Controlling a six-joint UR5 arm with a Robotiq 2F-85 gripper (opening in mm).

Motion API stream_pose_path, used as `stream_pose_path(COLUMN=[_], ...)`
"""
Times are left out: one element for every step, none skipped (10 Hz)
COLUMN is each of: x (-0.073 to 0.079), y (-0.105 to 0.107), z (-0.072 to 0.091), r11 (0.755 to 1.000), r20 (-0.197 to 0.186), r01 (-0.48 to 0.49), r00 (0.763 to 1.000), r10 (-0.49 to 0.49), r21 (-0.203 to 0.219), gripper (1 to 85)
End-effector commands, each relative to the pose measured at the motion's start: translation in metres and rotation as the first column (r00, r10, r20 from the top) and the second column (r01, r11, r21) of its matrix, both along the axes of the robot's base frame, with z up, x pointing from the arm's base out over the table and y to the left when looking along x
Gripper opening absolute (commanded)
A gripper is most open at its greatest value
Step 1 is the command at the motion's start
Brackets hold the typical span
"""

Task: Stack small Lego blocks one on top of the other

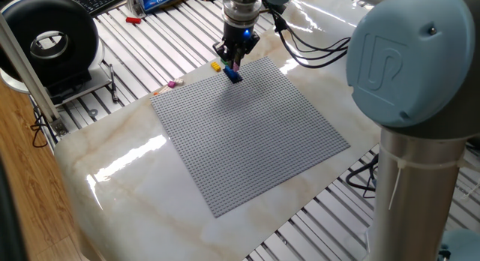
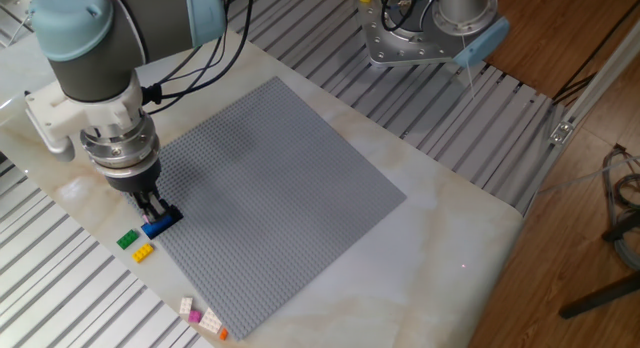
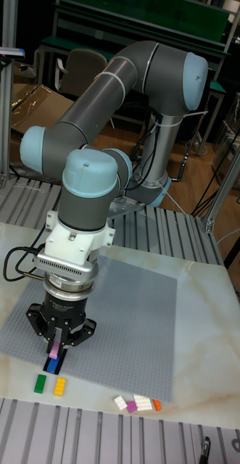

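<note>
Loose cluster, near edge: three or four small blocks, white [image 3: 120, 402], pink [image 3: 133, 407], orange [image 3: 156, 404], off the grey baseplate [image 3: 134, 326]; exact count unclear.
Green block [image 3: 40, 383] and yellow block [image 3: 59, 386]: one each, side by side on the marble just off the plate's near-left corner.
Blue block [image 2: 158, 225]: one, on the plate corner, long axis across the near edge.
Gripper [image 3: 56, 348]: directly above the blue block, fingers closed on a pink block [image 3: 54, 349].
Coming move: straight down, I judge; pink sits over blue.
</note>
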State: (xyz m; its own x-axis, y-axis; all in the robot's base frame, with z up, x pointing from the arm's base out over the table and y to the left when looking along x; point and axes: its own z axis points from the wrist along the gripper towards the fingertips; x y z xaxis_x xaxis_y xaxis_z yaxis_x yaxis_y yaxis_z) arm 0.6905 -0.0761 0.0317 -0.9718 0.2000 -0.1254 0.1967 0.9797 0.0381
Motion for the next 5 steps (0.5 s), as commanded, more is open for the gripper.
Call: stream_pose_path(x=[0.0052, 0.0061, 0.0066, 0.008, 0.0084], y=[0.0012, 0.0012, 0.0004, 0.0001, 0.0009], z=[-0.0004, -0.0006, -0.0016, -0.0026, -0.0031], r11=[1.0, 1.0, 1.0, 1.0, 1.0], r20=[0.01, 0.013, 0.013, 0.016, 0.016], r01=[0.001, -0.001, -0.002, -0.004, -0.004], r00=[1.0, 1.0, 1.0, 1.0, 1.0], r10=[-0.001, 0.0, 0.002, 0.004, 0.004], r21=[0.007, 0.007, 0.005, 0.005, 0.006], gripper=[1.0, 1.0, 1.0, 1.0, 1.0])
